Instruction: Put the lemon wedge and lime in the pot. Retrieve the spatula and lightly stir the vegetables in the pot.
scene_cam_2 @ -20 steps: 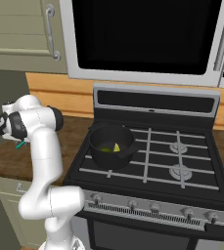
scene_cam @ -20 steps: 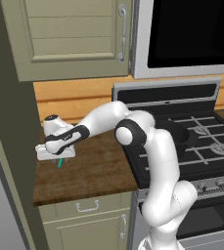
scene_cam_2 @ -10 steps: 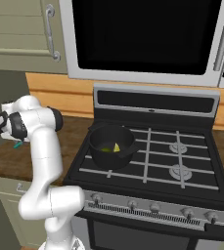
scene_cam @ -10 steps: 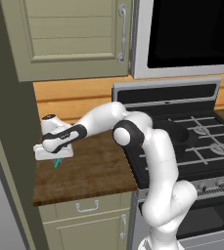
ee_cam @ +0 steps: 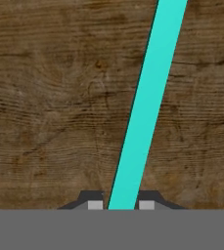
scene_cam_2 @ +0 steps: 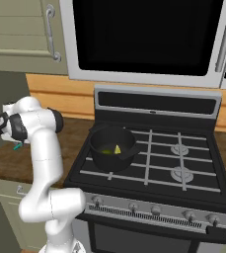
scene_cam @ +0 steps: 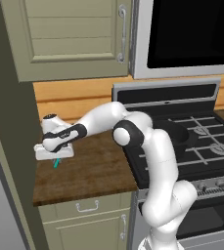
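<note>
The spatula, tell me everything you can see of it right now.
The spatula shows as a slim, flat teal handle, smooth like plastic, running straight over the dark wooden counter. The tool is shut on it, a fingertip on each side. From the left base view, a short teal end pokes out below the hand. Its blade is out of sight.

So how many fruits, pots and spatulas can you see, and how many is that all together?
Fruits: 2, the lemon wedge and the lime, both in the pot
Pots: 1, the pot on the stove
Spatulas: 1, the spatula between the gripper tips
Total: 4
</note>
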